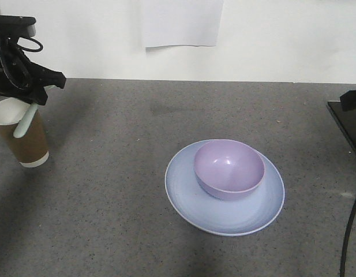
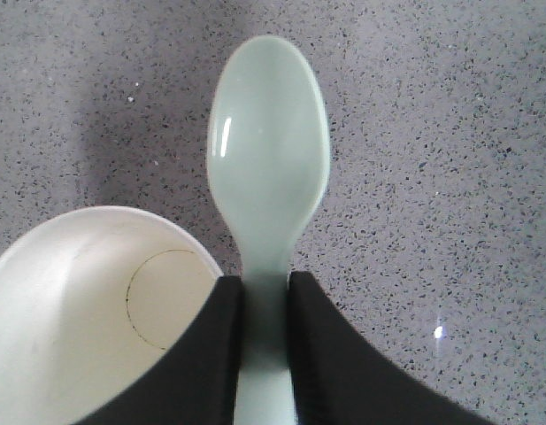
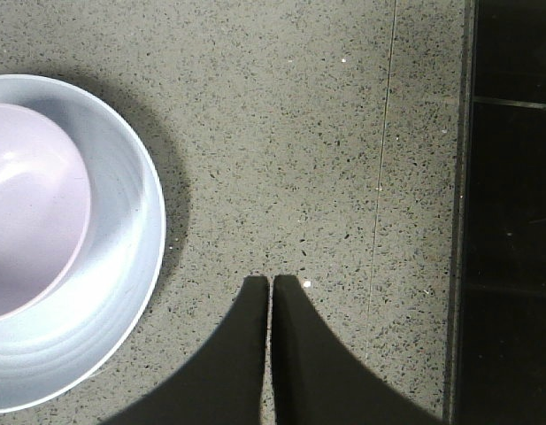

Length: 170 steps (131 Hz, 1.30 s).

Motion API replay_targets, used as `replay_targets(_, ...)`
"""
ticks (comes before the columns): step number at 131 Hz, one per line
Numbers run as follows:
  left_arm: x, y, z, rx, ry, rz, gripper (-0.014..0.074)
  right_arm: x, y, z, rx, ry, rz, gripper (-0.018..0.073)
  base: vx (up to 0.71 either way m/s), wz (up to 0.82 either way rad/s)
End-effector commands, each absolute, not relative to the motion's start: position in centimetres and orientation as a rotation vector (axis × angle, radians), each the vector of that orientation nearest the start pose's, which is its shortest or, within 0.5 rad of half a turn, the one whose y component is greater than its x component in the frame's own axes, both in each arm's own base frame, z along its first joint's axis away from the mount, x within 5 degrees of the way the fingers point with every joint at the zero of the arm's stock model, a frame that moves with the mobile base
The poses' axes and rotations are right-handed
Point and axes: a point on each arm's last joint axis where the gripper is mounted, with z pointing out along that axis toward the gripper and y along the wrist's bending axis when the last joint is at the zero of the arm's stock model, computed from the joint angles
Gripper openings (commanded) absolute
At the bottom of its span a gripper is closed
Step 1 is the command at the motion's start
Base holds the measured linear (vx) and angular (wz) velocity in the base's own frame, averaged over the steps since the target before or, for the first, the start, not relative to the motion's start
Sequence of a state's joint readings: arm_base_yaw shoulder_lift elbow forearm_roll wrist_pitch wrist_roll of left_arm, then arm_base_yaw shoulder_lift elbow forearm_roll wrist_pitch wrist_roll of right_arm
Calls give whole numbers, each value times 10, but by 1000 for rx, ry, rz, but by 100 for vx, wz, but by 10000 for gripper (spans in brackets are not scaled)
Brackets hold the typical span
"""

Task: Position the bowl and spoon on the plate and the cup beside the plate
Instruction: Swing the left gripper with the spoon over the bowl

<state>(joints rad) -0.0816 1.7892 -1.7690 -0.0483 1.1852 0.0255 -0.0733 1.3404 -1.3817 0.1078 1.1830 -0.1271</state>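
Left tool (image 2: 265, 285) grips spoon (image 2: 269, 150), seemingly clearing cup (image 2: 69, 292).

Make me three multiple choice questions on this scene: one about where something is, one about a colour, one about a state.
1. The bowl sits: A in a sink; B on the plate; C on a shelf.
2. The spoon is: A red; B black; C pale mint green.
3. The right gripper has its fingers: A wide open; B closed on nothing; C clamped on a lid.
Answers: B, the plate's rim rings it; C, plain in the left wrist view; B, the tips meet over bare table.
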Motion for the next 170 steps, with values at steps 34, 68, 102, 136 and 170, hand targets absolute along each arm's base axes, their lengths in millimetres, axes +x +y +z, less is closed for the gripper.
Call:
replay_targets(34, 376, -38, 378, 123, 2568, -123, -8, 259, -11, 400, -54, 2525, 62, -1, 0, 0)
replay_targets(68, 373, -45, 383, 132, 2580, -234, -8, 259, -11, 400, -54, 2526, 62, -1, 0, 0)
replay_targets(102, 360, -80, 437, 403, 2384, -446, -8, 259, -11, 400, -54, 2526, 62, -1, 0, 0)
replay_targets(136, 344, -139, 469, 611, 2154, -487, -8, 259, -11, 400, -54, 2526, 62, -1, 0, 0)
replay_targets(170, 336, -210, 437, 895, 2174, -474, -8, 259, -11, 400, -54, 2526, 62, -1, 0, 0)
